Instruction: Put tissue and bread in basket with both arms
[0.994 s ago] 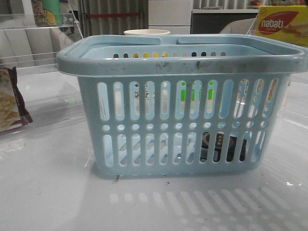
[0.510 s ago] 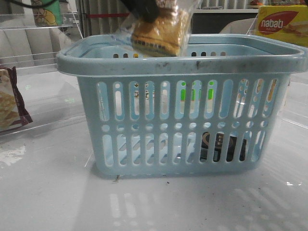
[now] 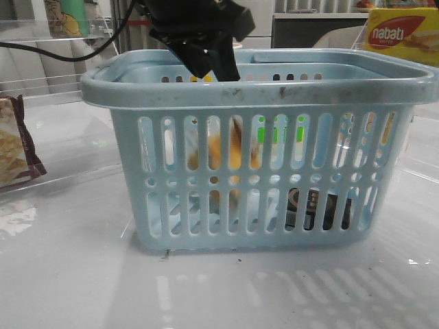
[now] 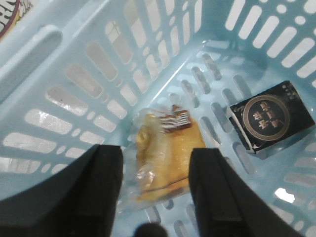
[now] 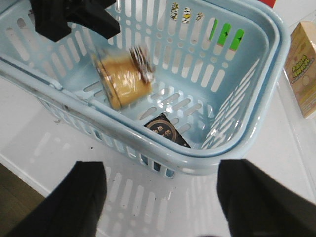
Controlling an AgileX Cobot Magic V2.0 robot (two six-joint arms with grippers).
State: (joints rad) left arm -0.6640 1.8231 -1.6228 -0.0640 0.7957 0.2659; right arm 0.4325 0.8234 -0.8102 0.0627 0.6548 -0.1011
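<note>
The light-blue basket [image 3: 254,89] fills the middle of the front view. My left gripper [image 3: 209,51] hangs over its left half, open and empty. The bread [image 3: 221,156] shows blurred through the slots, inside the basket and below the gripper. In the left wrist view the bread [image 4: 165,153] lies between and beneath my open fingers [image 4: 101,192], clear of both. The black tissue pack [image 4: 270,117] lies flat on the basket floor beside it; it also shows in the front view [image 3: 319,209]. My right gripper [image 5: 163,197] is open and empty over the table, outside the basket's rim [image 5: 148,143].
A maroon-edged packet [image 3: 15,147] lies at the left edge of the table. A yellow-and-red nabati box [image 3: 401,34] stands at the back right. A pale carton [image 5: 303,66] stands beside the basket. A black cable [image 3: 62,55] trails left from my left arm.
My left gripper came in over the basket holding the bread, then opened. The bread has dropped from above the rim down into the basket.
</note>
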